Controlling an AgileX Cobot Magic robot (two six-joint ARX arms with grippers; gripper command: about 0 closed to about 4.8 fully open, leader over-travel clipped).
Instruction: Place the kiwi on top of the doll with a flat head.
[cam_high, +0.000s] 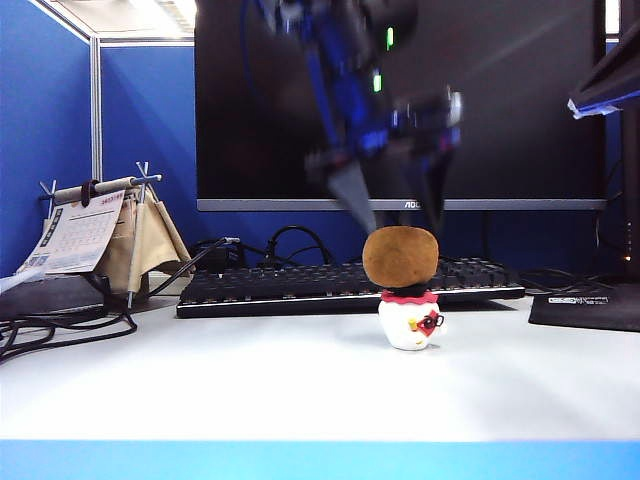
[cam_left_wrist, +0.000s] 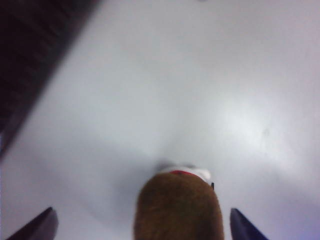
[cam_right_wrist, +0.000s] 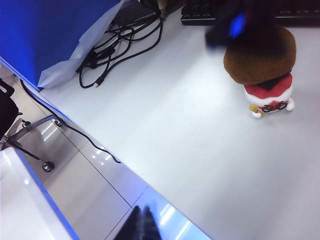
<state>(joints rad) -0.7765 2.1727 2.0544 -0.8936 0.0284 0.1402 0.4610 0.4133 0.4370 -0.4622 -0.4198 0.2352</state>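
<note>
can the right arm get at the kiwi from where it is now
Probably not without a long reach. The right gripper hangs shut beyond the table edge, far from the kiwi sitting on the doll, and the open left gripper hovers just above it, crowding any approach from above.

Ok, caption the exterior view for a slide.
Kiwi balanced on the flat-headed doll, left claw open just above it.

Kiwi (cam_left_wrist: 178, 207): brown, fuzzy, blurred, lying between the two dark fingertips (cam_left_wrist: 36, 226) of the left gripper (cam_left_wrist: 142, 227), touching neither. Gripper spread wide. Doll (cam_left_wrist: 191, 173): only a white edge and red rim showing just beyond the kiwi. Bench (cam_left_wrist: 200, 90): pale, bare. Keyboard (cam_left_wrist: 35, 55): dark, far beyond the gripper, at one side.
</note>
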